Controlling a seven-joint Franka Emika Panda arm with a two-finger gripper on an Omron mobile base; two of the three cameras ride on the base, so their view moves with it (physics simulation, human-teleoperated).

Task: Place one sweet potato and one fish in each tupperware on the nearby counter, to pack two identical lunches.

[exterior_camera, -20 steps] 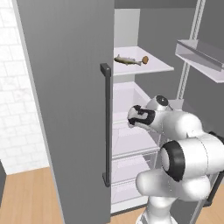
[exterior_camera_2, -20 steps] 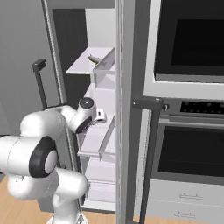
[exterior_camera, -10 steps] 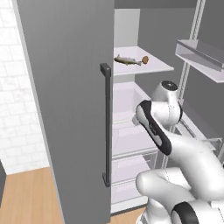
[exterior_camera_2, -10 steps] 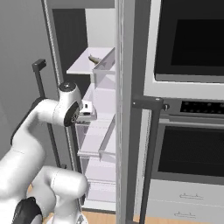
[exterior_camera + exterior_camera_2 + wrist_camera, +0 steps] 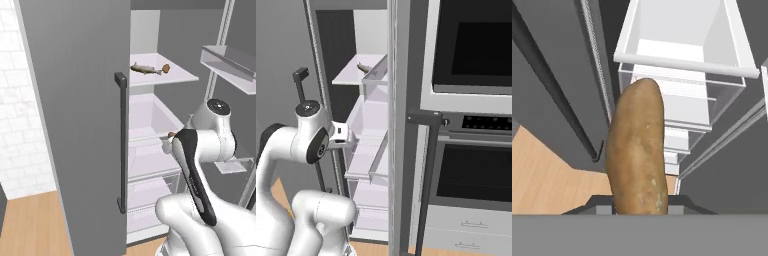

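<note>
My gripper (image 5: 639, 202) is shut on a sweet potato (image 5: 637, 150), an orange-brown tuber that stands up between the fingers in the hand view. In the left base view the gripper (image 5: 170, 142) hangs in front of the open fridge's middle shelves, and the tuber's tip (image 5: 171, 134) peeks out above it. From the right base view the gripper (image 5: 348, 140) sits at the fridge's opening. On the upper white shelf lie a fish (image 5: 145, 69) and a second sweet potato (image 5: 166, 68); the fish (image 5: 363, 67) also shows there from the right. The tupperware and the counter are out of view.
The grey fridge door (image 5: 75, 125) with its dark handle (image 5: 120, 140) stands open on the left. Clear fridge drawers (image 5: 682, 65) lie below the hand. Door bins (image 5: 230, 60) hang on the right. A wall oven (image 5: 471, 45) flanks the fridge.
The arm has swung and its elbow has folded up. The gripper has drawn back out of the fridge and slightly down, still holding the sweet potato. The base has not moved.
</note>
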